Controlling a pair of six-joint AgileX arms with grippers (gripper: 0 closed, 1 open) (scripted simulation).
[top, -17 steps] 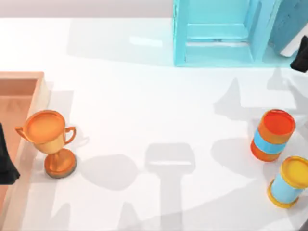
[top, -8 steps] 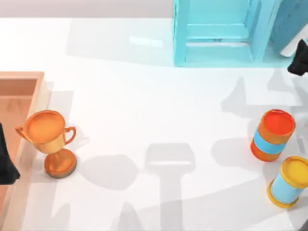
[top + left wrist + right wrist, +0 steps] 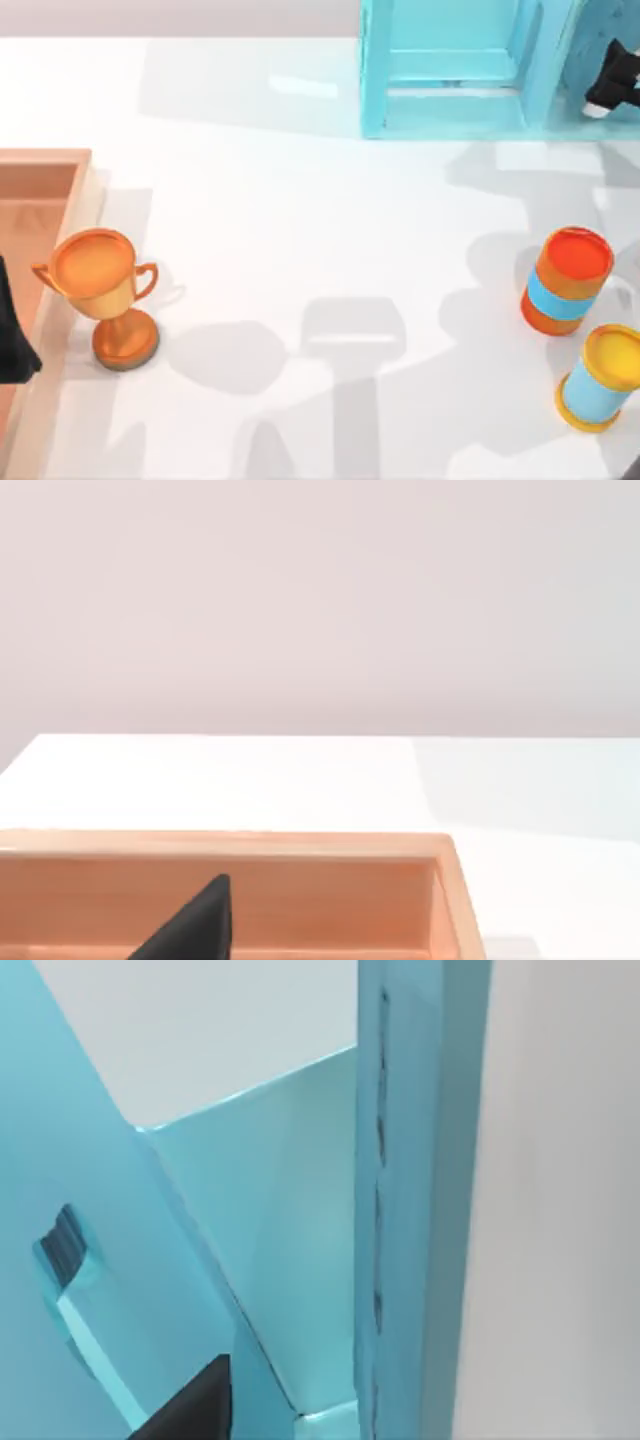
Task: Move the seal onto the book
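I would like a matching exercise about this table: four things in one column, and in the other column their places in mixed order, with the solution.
Things:
1. trophy
2. shelf unit
3. wooden tray
4. yellow-topped can

Places in the top view:
A. far edge, right of centre
B. near right corner
C. left edge of the table
D. just right of the tray, near left

Pairs: 1-D, 2-A, 3-C, 4-B

the table (image 3: 300, 200) is white, smooth and a little glossy. the trophy (image 3: 100, 290) looks like polished orange-gold metal. the tray (image 3: 50, 170), beside the left gripper (image 3: 12, 345), looks like pale matt wood. the shelf unit (image 3: 450, 70), next to the right gripper (image 3: 612, 82), has smooth turquoise paint. the two cylinders (image 3: 565, 280) look like smooth plastic.
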